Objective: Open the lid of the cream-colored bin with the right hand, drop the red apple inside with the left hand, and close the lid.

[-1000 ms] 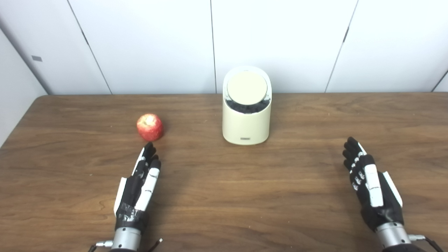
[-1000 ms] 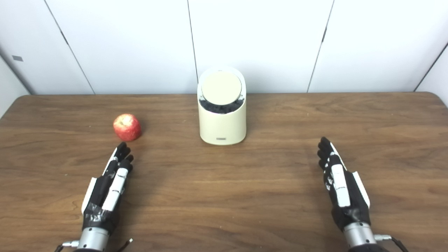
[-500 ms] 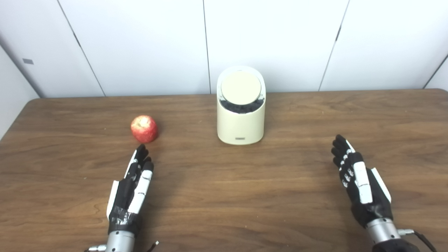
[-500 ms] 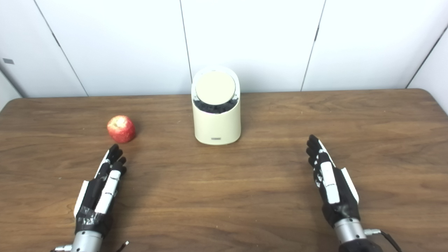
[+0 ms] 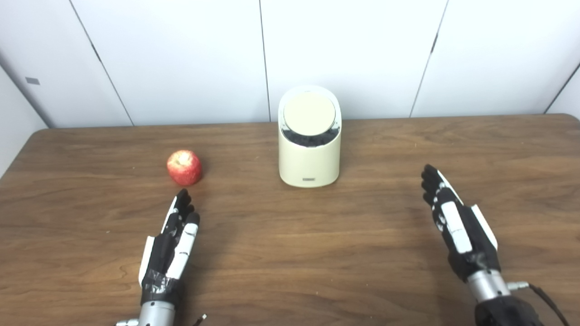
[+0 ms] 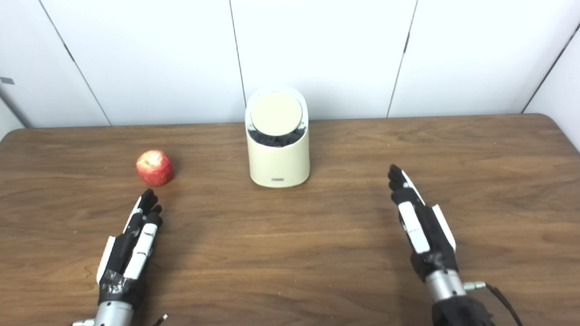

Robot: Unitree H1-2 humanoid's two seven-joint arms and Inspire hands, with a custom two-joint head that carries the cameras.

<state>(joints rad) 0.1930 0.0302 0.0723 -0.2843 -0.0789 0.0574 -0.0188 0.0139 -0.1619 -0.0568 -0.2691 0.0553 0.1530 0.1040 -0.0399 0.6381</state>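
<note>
We are looking down at a brown wooden table. The red apple is sitting on the table on our left side. Our left hand is lying low over the table, just in front of the apple. Its fingertips are pointing at the apple and are near it, but they are not touching it. The fingers are straight and held close side by side, and the hand is holding nothing.

The cream-colored bin is standing upright in the middle of the table, toward the far edge and close to the white wall. It is to the right of the apple and well apart from it. Its round lid is sitting tilted toward us on top, and a dark strip is showing just under the lid.

Our right hand is reaching out on the right side, with its fingers straight and close together, pointing up and a little toward the bin. It is holding nothing and is well apart from the bin.
</note>
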